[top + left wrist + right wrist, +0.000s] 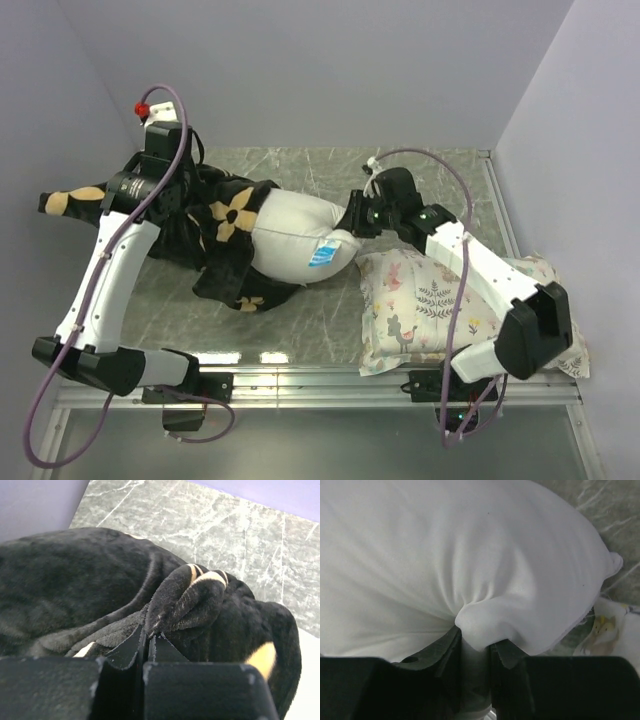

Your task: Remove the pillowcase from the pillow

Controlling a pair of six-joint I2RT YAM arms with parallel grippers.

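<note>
The black plush pillowcase (225, 250) with tan flowers lies bunched on the left of the marble table, still round the left end of the plain white pillow (295, 235). My left gripper (148, 637) is shut on a fold of the pillowcase (190, 600); from above it is lost in the black fabric under the wrist. My right gripper (352, 222) is at the pillow's right end. Its jaws stand a little apart, and a puckered fold of the pillow (470, 545) bulges between the right gripper (476, 642) fingers.
A printed pillow (420, 300) lies at the front right under my right forearm, and its corner (615, 630) shows beside the white pillow. Lilac walls close in the left, back and right. A metal rail (300, 375) runs along the near edge.
</note>
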